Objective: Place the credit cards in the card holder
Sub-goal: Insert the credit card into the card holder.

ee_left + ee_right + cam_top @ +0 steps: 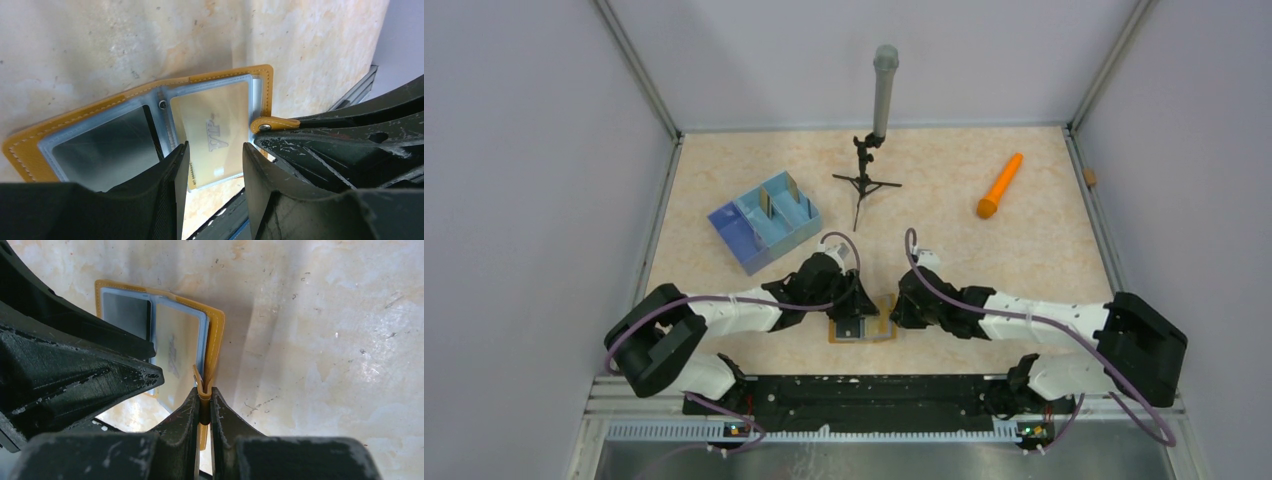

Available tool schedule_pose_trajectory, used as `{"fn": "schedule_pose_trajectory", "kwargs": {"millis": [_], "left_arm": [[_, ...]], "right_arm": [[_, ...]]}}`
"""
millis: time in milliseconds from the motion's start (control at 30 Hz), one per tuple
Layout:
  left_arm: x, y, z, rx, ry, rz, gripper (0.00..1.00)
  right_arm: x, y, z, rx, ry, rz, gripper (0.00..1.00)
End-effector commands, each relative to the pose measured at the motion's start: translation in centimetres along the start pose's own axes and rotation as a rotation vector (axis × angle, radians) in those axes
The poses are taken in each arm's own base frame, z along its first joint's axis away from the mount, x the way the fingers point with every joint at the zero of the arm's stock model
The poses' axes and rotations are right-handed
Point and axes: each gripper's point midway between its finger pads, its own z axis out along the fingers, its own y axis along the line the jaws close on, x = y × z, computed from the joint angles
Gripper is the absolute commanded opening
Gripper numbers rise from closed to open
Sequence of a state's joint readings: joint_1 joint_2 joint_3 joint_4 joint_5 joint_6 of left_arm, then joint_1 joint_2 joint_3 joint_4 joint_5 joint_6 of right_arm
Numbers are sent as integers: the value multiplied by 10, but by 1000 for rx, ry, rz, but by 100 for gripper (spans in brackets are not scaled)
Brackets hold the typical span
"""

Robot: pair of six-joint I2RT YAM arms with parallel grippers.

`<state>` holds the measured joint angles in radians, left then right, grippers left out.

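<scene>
The card holder [865, 329] lies open on the table between my two arms, mustard-orange with greyish-blue pockets [75, 117] [216, 335]. A pale gold credit card [215, 120] [175, 352] sits in its right-hand pocket. My left gripper [215, 147] [852, 318] is part open at the holder, not gripping the card. A dark card [105, 145] fills the other pocket. My right gripper [204, 392] [900, 314] is shut on the holder's snap tab [275, 122].
A blue divided tray [729, 225] with two cards standing in it [765, 203] is at the back left. A grey microphone on a small black tripod [879, 110] stands at the back middle. An orange cone-shaped stick [999, 186] lies at the back right.
</scene>
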<state>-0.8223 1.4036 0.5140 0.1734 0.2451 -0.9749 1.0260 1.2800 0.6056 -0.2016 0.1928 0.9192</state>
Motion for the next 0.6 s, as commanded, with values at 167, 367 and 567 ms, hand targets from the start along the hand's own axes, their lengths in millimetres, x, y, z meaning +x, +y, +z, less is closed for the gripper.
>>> {"fn": "schedule_pose_trajectory", "kwargs": {"millis": [167, 367, 567], "left_arm": [[-12, -21, -2, 77, -57, 9, 50], [-15, -23, -10, 76, -80, 37, 62], [-19, -30, -22, 111, -116, 104, 70]], "right_arm": [[-25, 21, -30, -144, -135, 58, 0], [-32, 23, -41, -160, -158, 66, 0], [-36, 31, -44, -192, -162, 59, 0]]}}
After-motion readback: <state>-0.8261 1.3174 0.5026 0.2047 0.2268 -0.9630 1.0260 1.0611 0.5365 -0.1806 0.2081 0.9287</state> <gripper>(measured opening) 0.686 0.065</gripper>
